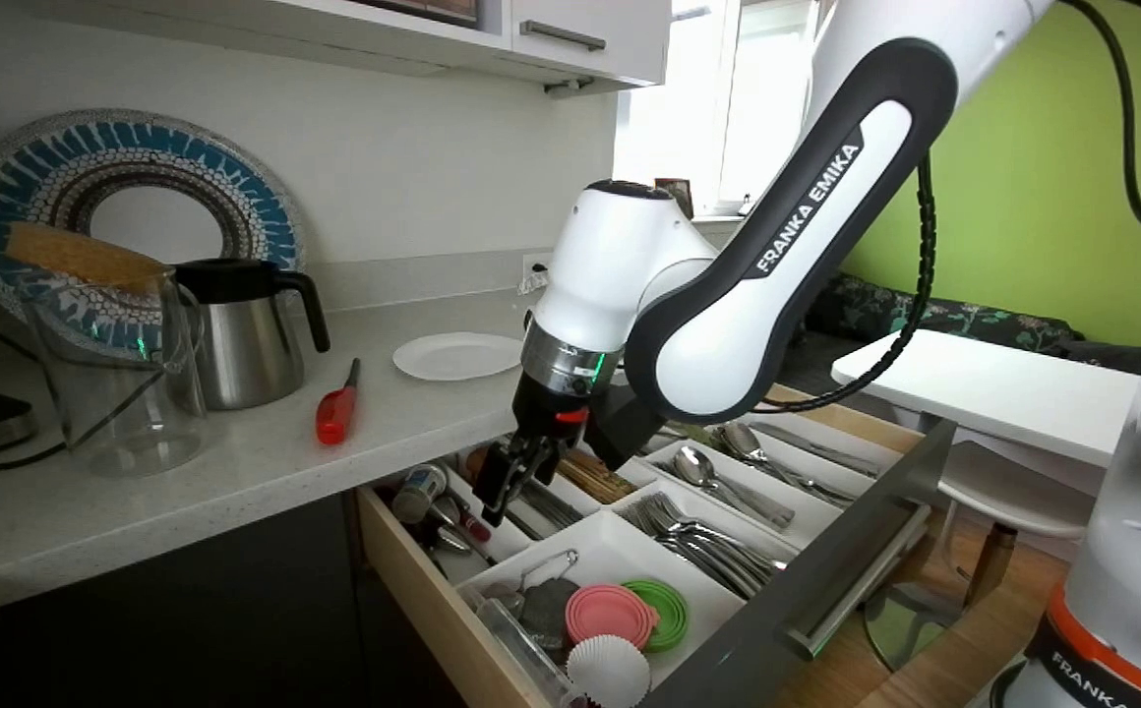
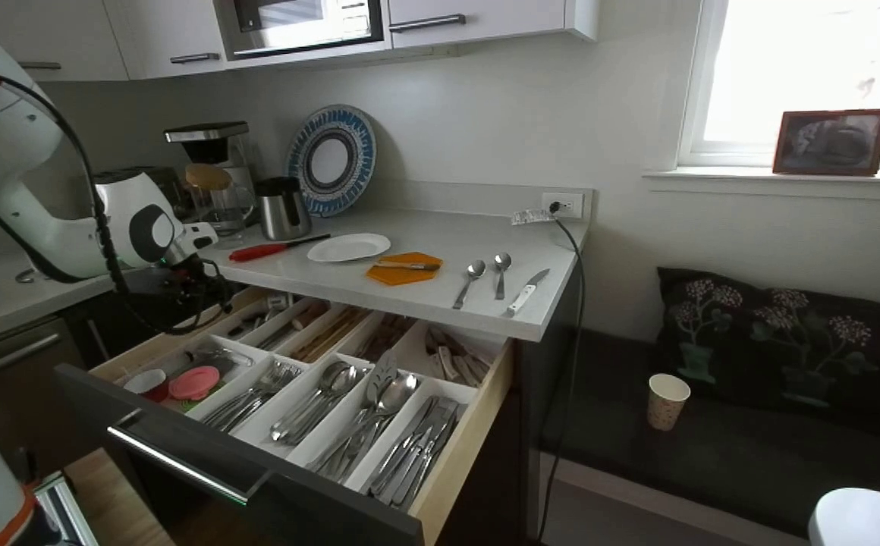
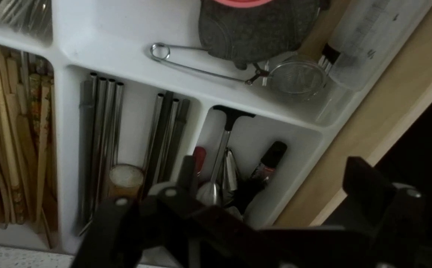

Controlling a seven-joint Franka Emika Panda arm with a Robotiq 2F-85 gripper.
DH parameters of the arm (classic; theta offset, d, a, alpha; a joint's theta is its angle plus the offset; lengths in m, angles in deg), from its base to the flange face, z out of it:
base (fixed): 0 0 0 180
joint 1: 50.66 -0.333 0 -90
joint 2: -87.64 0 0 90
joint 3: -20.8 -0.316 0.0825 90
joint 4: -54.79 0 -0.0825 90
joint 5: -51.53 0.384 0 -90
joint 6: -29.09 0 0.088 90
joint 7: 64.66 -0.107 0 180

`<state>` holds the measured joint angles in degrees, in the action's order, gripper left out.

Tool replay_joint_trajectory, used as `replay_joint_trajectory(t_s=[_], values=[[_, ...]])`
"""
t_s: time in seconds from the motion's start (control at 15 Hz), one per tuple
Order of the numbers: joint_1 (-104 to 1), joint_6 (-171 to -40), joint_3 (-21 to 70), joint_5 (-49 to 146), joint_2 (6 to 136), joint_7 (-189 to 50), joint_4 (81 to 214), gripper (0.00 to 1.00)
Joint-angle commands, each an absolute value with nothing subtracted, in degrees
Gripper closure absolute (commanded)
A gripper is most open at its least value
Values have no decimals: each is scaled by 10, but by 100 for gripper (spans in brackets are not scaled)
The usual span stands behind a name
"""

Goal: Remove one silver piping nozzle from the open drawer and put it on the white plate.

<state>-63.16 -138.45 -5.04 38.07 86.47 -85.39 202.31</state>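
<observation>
Over a rear corner of the wide pale-wood drawer with a dark front point(image 2: 467, 436), see the black two-fingered gripper point(image 3: 272, 163) hanging low with fingertips point(image 3: 361, 182) spread well apart. In the end compartment of the white divided tray point(image 3: 66, 156), make out a silver, tapered metal piece, taken for the piping nozzle point(image 3: 231, 171), lying between the silver shaft of a black T-handled tool point(image 3: 220, 152) and a small black-capped bottle point(image 3: 273, 154). From the wrist view, read the narrow end as pointing to the top, toward the drawer's front, and the broader end as running back toward the gripper. Judge the long axis close to vertical there, with the tip leaning slightly left, at a narrow angle to the slanting shaft. Note a smooth, shiny surface with a bright highlight along one flank and a dark line running lengthwise. Lose the lower end in shadow; cannot tell whether one nozzle or two lying together. In the neighbouring compartment, see slim grey-silver metal straws point(image 3: 106, 115). On the pale speckled countertop point(image 1: 266, 442), see the small, plain, round white plate point(image 1: 457, 356) lying flat near a red lighter point(image 1: 336, 413) with a long dark stem, and well apart from the nozzle.
</observation>
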Motion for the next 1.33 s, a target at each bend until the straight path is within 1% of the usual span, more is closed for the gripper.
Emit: replay_joint_trajectory(t_s=[0.0,0.27,0.47,0.53,0.67,0.73,0.87,0.93,1.07,1.13,1.2,1.27], values=[[-627,-1410,-26,286,792,-880,1973,0],[-653,-1423,8,219,732,-907,1918,1],[-682,-1431,36,183,697,-933,1887,15],[-698,-1439,55,161,687,-947,1877,25],[-728,-1453,91,126,667,-973,1859,30],[-742,-1458,110,110,659,-985,1850,41],[-770,-1470,145,85,643,-1008,1837,40],[-783,-1474,162,74,637,-1019,1831,48],[-798,-1486,179,67,623,-1026,1824,50],[-804,-1495,186,65,617,-1024,1823,60],[-809,-1501,191,64,612,-1023,1823,55],[-814,-1506,195,65,608,-1020,1823,60]])
